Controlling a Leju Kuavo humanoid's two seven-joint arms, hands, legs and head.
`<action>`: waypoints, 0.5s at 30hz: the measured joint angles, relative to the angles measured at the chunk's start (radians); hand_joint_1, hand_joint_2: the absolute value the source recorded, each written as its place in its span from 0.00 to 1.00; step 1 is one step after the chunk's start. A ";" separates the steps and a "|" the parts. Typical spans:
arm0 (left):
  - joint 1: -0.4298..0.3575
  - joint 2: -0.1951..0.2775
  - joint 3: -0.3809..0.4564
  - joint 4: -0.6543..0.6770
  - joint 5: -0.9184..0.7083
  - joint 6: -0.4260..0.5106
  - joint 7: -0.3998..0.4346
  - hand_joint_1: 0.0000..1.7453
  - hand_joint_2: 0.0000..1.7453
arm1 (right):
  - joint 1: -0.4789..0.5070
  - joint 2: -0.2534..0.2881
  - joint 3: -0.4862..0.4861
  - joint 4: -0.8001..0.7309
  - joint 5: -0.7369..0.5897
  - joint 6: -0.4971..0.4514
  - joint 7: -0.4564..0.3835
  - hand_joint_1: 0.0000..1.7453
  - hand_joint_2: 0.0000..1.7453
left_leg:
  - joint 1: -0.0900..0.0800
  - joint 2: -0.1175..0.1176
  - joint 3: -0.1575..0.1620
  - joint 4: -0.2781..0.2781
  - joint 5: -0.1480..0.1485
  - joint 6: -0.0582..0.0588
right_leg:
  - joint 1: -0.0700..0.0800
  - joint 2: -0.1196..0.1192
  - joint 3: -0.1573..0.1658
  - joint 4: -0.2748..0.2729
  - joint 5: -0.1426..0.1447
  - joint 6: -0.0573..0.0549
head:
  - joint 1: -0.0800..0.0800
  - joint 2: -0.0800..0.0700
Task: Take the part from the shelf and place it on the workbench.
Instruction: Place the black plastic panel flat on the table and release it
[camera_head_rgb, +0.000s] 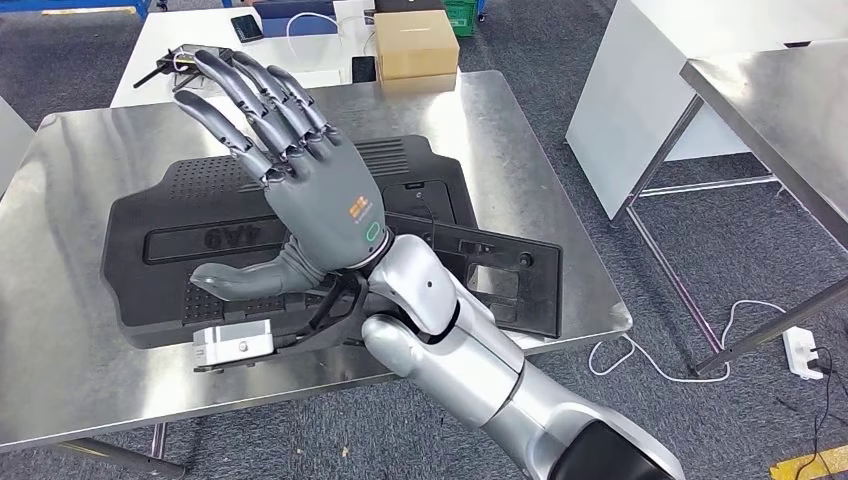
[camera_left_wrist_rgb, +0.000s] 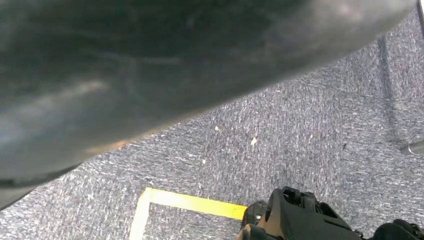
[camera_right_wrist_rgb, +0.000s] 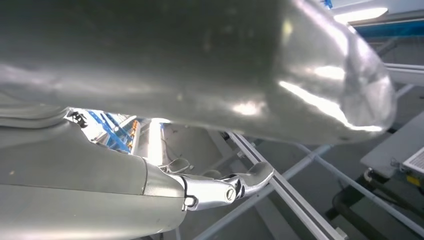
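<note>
My right hand (camera_head_rgb: 300, 190) hovers with fingers spread and nothing in its grasp, just above the large flat black plastic moulded part (camera_head_rgb: 180, 240). That part lies flat on the shiny steel tabletop (camera_head_rgb: 60, 180), partly under a second black panel (camera_head_rgb: 500, 265). I judge placement done; only withdrawing remains. My left hand's state I cannot tell.

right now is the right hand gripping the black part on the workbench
No: in the head view the right hand is raised above the black part with fingers spread, holding nothing, while the part lies flat on the workbench.
</note>
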 joint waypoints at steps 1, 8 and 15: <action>-0.001 0.002 -0.002 0.000 0.000 0.000 0.000 0.00 0.00 | 0.003 -0.002 0.000 -0.007 0.000 0.000 0.000 0.00 0.00 | -0.001 0.000 0.000 0.000 0.000 0.001 | -0.001 0.000 0.000 0.000 0.000 0.000 | 0.000 0.000; -0.006 0.014 -0.016 -0.001 0.032 -0.013 -0.020 0.00 0.00 | 0.023 -0.007 0.004 -0.028 -0.004 0.017 -0.011 0.00 0.00 | -0.009 0.002 0.003 -0.004 0.009 0.021 | -0.012 0.000 -0.001 0.002 0.002 0.018 | 0.000 0.000; -0.010 0.019 -0.043 -0.011 0.094 -0.016 -0.032 0.00 0.00 | 0.072 -0.040 0.015 -0.054 -0.028 0.048 -0.031 0.00 0.00 | -0.001 0.010 -0.016 -0.013 0.032 0.031 | -0.018 -0.003 -0.111 0.292 -0.143 0.019 | 0.004 0.000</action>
